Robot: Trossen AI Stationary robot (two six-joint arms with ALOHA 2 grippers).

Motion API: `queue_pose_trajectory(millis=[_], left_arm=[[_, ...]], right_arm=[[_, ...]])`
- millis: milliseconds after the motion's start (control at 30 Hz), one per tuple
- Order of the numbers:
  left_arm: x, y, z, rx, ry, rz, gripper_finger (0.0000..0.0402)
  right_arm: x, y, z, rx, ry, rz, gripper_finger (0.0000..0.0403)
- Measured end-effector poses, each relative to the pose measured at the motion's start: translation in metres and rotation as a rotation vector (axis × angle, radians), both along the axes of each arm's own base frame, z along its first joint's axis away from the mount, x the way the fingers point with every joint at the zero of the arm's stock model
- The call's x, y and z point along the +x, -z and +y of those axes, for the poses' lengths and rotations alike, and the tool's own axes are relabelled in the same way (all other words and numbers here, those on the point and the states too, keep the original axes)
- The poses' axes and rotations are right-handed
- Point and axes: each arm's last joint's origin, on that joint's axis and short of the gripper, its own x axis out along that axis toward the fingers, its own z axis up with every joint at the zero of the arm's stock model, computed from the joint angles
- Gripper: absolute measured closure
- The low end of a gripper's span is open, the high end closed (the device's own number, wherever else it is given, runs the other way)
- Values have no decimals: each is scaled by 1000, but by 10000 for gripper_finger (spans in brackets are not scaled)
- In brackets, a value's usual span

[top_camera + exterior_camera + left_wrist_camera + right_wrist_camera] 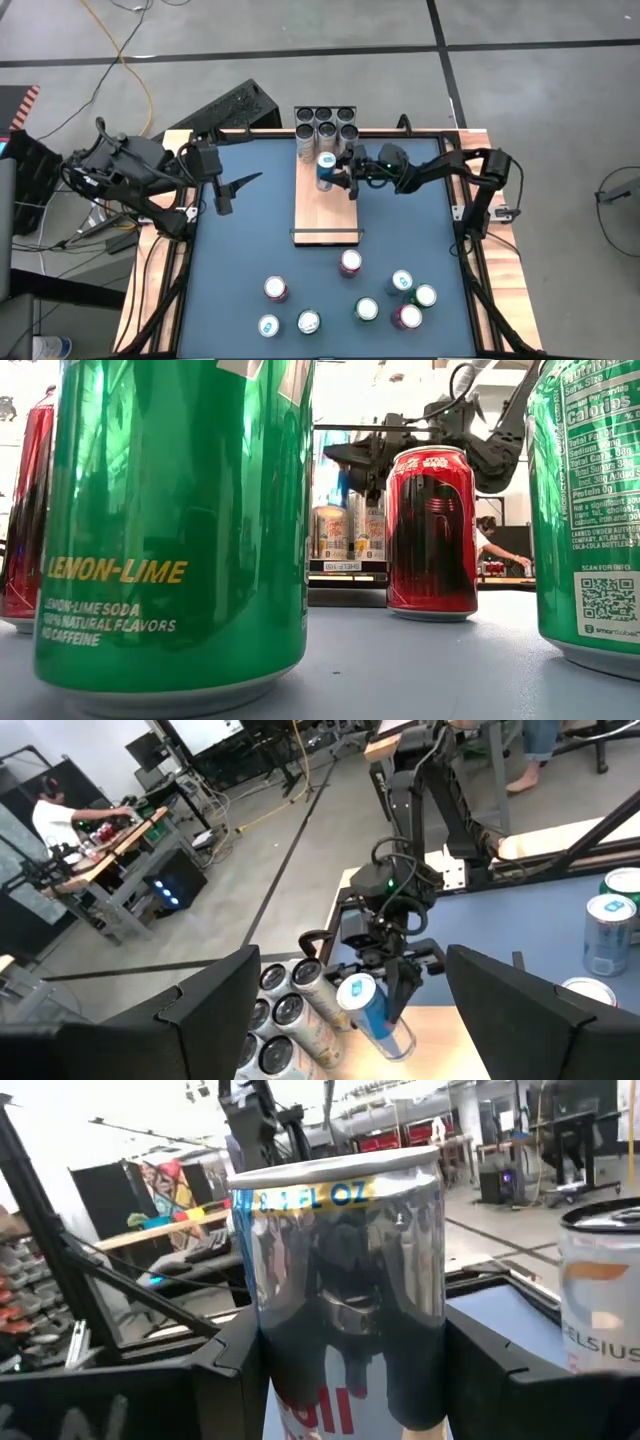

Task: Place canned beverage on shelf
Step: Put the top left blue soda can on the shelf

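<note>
My right gripper (335,176) is clamped around a blue and silver can (326,168), holding it over the shelf (325,215) beside the stored cans (326,125). My left gripper (228,190) waits with fingers spread at the table's left edge.

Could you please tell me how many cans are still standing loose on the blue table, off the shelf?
8, all on the near half of the blue table: one just past the shelf end, three at left, four at right. None seems hidden.
</note>
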Motion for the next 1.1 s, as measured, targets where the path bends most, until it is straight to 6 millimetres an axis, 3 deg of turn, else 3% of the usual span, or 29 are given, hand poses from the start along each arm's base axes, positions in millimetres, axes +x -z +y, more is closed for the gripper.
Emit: queue_pose_trajectory(millis=[167, 567, 800, 1100], left_arm=[[0, 0, 0, 1, -3, 0, 97], [5, 1, 4, -3, -29, 5, 97], [11, 4, 3, 5, -34, 20, 97], [11, 4, 2, 11, -29, 25, 97]], right_arm=[[-1, 18, 4, -13, 26, 69, 194], [0, 26, 6, -121, 69, 151, 194], [1, 26, 8, -178, 88, 150, 194], [7, 50, 7, -139, 92, 71, 194]])
